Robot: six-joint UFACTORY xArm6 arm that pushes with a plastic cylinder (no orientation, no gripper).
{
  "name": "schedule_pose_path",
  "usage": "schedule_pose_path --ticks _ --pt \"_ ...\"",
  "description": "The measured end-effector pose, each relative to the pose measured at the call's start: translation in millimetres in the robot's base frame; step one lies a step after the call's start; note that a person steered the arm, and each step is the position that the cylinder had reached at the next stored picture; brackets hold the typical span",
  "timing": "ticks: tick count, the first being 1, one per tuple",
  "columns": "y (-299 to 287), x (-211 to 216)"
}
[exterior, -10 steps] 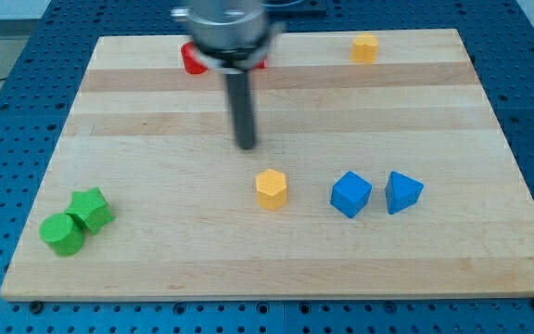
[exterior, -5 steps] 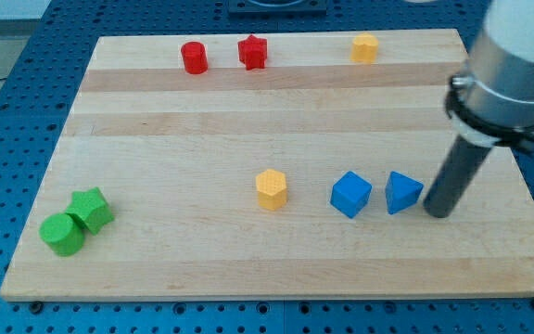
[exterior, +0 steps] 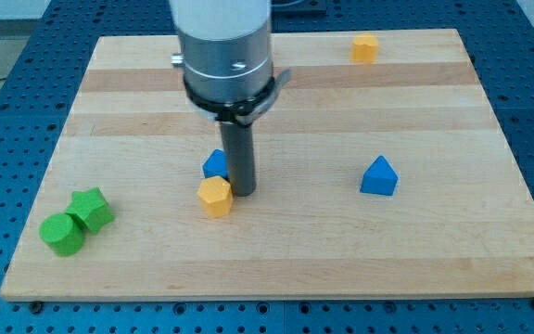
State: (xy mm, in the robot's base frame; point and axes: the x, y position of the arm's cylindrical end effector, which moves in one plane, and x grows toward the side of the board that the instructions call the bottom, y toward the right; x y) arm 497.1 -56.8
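Rod and blocks meet near the middle of the pale wooden worktop (exterior: 452, 250): your arm carries no gripper, only a straight dark rod, so there is nothing to stand apart or together, and my tip (exterior: 242, 192) rests on the board surface.

You can see the tip just to the view's right of a small blue block (exterior: 214, 163), whose shape the rod partly hides; it may be a cube, though that is a guess. Directly below and left of the tip sits a yellow block with faceted sides (exterior: 215, 196), seemingly touching the blue one above it. The three stand so tightly together that the tip appears to press against both blocks' right flanks, which would account for their huddle.

Well off to the view's right, a blue triangular block (exterior: 378, 176) stands alone. A second small yellow block (exterior: 365, 47) sits near the top edge. At the lower left corner, a green star-shaped block (exterior: 91, 208) and a green cylinder (exterior: 62, 234) lie touching. The arm's broad grey housing covers part of the board's top.
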Motion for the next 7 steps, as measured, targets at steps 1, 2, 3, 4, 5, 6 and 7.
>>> schedule_pose_path --ticks 1,2,3,4,5,6,7 --pt "-23.2 -40.0" --pt "-26.2 -74.9" --pt "-47.0 -86.7" --pt "-36.5 -51.9" --pt "-91.0 -62.1" --pt "-147.8 -69.6" --pt "-150.6 -99.6"
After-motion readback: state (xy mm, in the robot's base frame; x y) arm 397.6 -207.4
